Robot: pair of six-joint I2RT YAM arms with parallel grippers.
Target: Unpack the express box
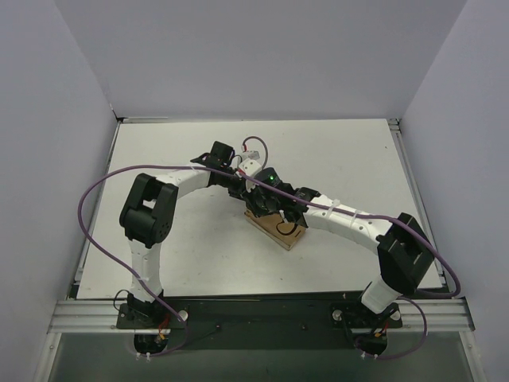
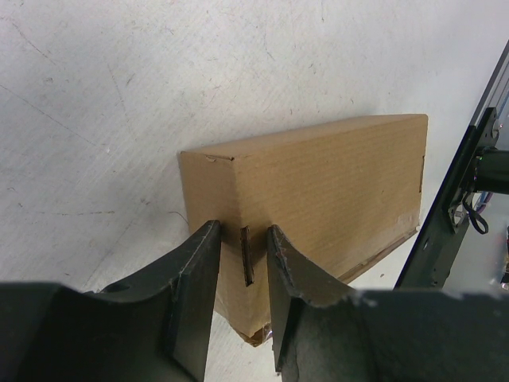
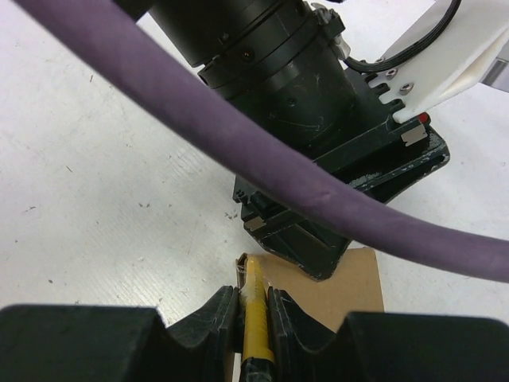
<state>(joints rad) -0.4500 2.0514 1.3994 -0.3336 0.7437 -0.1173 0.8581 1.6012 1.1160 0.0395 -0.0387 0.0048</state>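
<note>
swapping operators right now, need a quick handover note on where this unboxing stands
Left gripper: slightly open, one finger on each side of a cardboard tab at the end of the small brown cardboard mailer box; not clamped on it.
Right gripper: shut on the slim yellow utility knife, tip at the box's edge.
Box: lying on the white table, mid-workspace, between both arms.
Done: knife in hand and at the box.
Left: box looks closed, nothing out; cannot tell if any cut is made. Cut, open the flaps, empty it.
</note>
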